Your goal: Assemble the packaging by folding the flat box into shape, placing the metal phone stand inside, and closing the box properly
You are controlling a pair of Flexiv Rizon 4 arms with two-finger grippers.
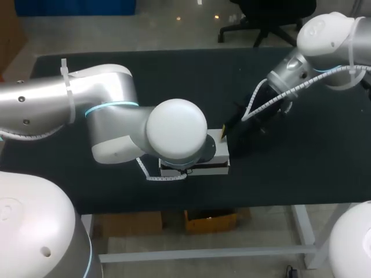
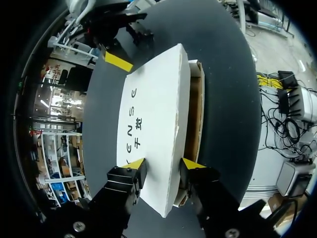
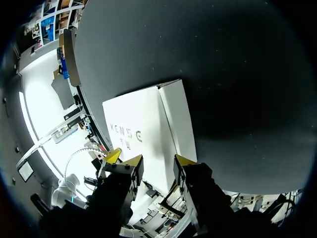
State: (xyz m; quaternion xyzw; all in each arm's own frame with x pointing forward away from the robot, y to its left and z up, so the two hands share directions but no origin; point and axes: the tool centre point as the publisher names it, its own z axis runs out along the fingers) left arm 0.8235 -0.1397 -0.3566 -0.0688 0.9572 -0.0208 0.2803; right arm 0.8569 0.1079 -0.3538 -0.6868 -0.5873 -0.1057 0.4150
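Left gripper hangs released, its fingers spread over the near corner of the white lid, one tip over the lid's face. The lid lies tilted, not shut, over the box, whose brown inside shows along one side. The box sits near the front edge of the dark table, partly hidden under the left arm. Right gripper, also released, hovers at the box's other end.

The surface is a rectangular table with a dark, matte, uniform top that spans the head view from 9 o'clock to 3 o'clock. Its near edge runs across toward 6 o'clock. Below that edge stand a white metal leg at 5 o'clock and a horizontal white crossbar.
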